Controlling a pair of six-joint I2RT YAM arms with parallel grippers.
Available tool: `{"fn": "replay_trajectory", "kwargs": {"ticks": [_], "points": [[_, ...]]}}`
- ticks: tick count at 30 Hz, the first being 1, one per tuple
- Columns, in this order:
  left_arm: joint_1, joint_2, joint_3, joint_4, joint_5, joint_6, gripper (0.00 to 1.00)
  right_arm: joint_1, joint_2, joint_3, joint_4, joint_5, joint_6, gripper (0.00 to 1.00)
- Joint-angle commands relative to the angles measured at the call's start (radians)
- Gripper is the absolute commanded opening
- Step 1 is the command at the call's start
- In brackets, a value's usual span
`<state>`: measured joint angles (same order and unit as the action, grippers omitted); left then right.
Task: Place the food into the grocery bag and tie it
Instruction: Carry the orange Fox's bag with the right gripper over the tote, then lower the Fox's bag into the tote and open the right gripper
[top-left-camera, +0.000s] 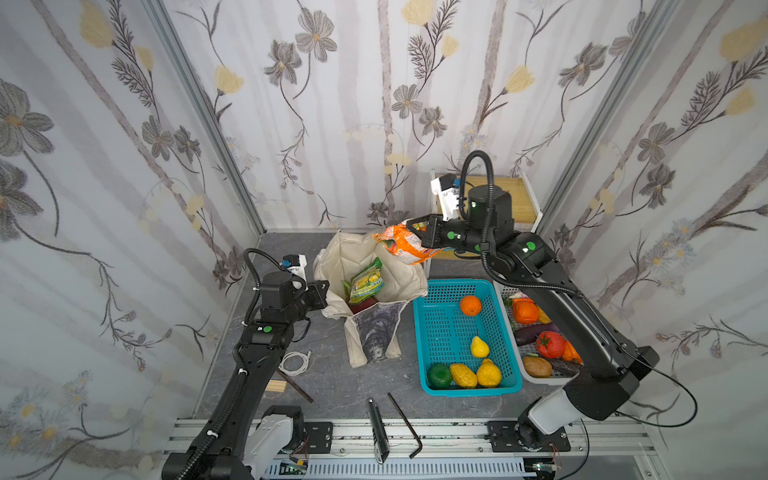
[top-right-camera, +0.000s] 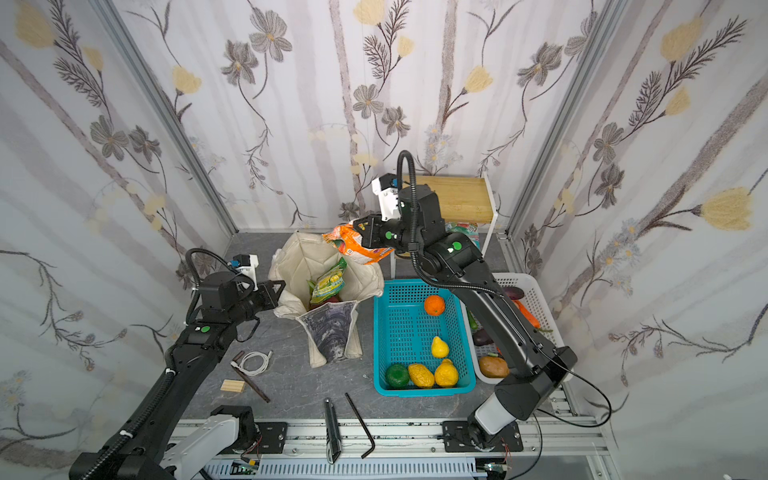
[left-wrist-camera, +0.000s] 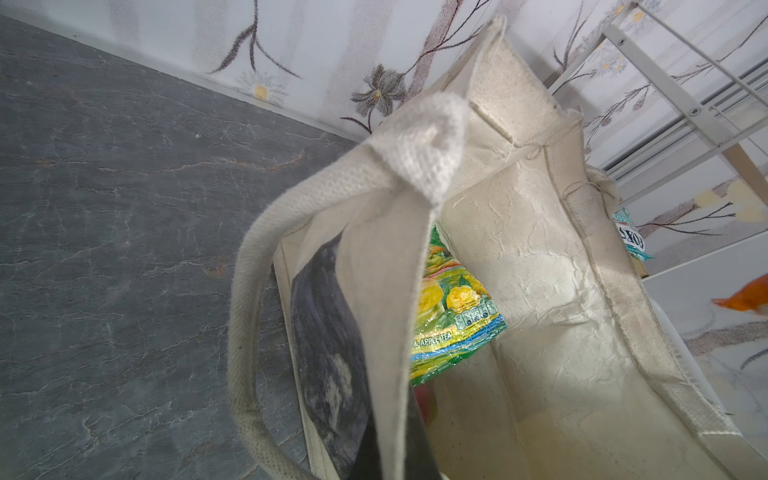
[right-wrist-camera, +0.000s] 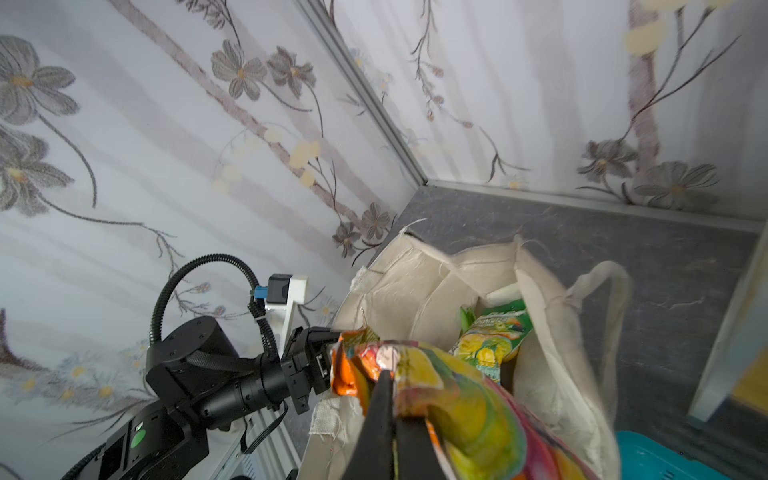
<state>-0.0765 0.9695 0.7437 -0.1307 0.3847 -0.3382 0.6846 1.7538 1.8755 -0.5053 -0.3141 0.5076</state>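
Observation:
The cream grocery bag (top-left-camera: 399, 274) (top-right-camera: 299, 262) stands open at the back centre of the floor. A green-yellow snack packet (top-left-camera: 365, 282) (left-wrist-camera: 457, 316) (right-wrist-camera: 494, 336) sits upright inside it, and a bit of magenta fruit (top-left-camera: 362, 306) shows under the packet. My left gripper (top-left-camera: 326, 294) (left-wrist-camera: 392, 453) is shut on the bag's left wall and holds the mouth open. Just above the bag's back right rim, my right gripper (top-left-camera: 417, 239) (right-wrist-camera: 390, 399) is shut on the orange snack packet (top-left-camera: 405, 247) (top-right-camera: 355, 245) (right-wrist-camera: 449, 399). The small yellow fruits are in view.
A teal basket (top-left-camera: 440, 332) right of the bag holds an orange, a pear and lumpy yellow fruits. A white basket (top-right-camera: 532, 286) of vegetables lies under my right arm. A wood-topped shelf (top-left-camera: 507, 199) stands behind. A cable (top-left-camera: 293, 361), wooden block (top-left-camera: 276, 386) and hex key (top-left-camera: 405, 424) lie in front.

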Motion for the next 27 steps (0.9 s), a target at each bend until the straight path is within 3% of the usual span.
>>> {"fn": "replay_trajectory", "kwargs": {"ticks": [1, 9, 14, 19, 26, 27], "points": [[0.001, -0.006, -0.002, 0.029, -0.005, 0.005, 0.0, 0.052, 0.059, 0.015, 0.094, -0.066, 0.009, 0.0], [0.002, -0.013, -0.003, 0.029, -0.008, 0.007, 0.0, 0.114, 0.217, 0.001, 0.067, -0.096, 0.004, 0.0], [0.002, -0.017, -0.005, 0.029, -0.008, 0.008, 0.0, 0.116, 0.227, -0.14, 0.105, -0.142, -0.051, 0.0], [0.001, -0.012, -0.003, 0.029, -0.008, 0.007, 0.0, 0.102, 0.201, -0.256, 0.07, -0.032, -0.087, 0.0], [0.001, -0.021, -0.005, 0.029, -0.021, 0.01, 0.0, 0.11, 0.182, -0.28, -0.062, 0.262, -0.136, 0.0], [0.001, -0.023, -0.005, 0.029, -0.021, 0.011, 0.0, 0.112, 0.179, -0.278, -0.077, 0.282, -0.138, 0.05]]}}
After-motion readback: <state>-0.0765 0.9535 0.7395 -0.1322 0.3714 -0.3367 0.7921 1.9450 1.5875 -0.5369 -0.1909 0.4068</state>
